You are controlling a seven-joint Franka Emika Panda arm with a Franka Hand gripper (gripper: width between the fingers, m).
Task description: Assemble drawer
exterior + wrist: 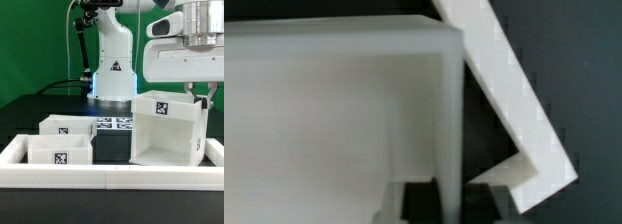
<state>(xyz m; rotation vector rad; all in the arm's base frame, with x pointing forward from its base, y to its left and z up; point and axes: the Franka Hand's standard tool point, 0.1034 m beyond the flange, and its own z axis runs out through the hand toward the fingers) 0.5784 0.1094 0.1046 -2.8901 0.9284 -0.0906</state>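
white shell point(165, 125) has its side wall pinched between the jaws.

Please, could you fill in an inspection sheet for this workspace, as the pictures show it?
Surface: black table.
Job's things: big shell upright on the exterior view's right; rear tray and front tray on the left, apart from it.
Clutter: low white rail in front; marker board behind.
Grippers: gripper straddles the shell's wall; jaws closed on it.
Cables: black cable beside the arm base.
Surroundings: green screen.
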